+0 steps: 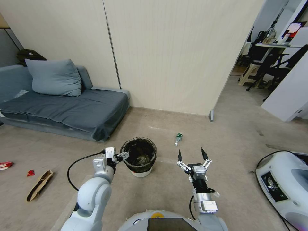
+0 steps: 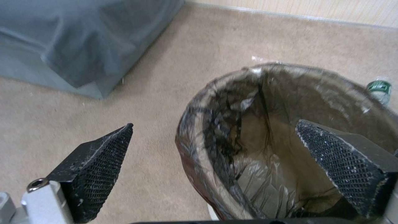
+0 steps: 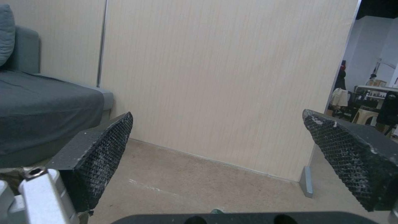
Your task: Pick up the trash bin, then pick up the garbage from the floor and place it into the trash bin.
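Step in hand: picking up the bin. Left gripper (image 1: pixel 124 156), lower centre-left, spreads wide astride the bin (image 1: pixel 140 157) rim, one finger inside, gripping nothing. Right gripper (image 1: pixel 191 154), lower centre-right, hangs wide open, empty. Next move calls for closing on the rim. Beyond, a bottle (image 1: pixel 178 139) lies mid-frame.

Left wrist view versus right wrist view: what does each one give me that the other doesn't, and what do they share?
Left wrist alone: the trash bin with its dark bag, the open left gripper straddling its rim, one finger inside and one outside, and a plastic bottle on the floor beyond. Right wrist alone: the open right gripper, held in the air facing the wall, with a doorway beside it. Both: the grey sofa and beige floor.
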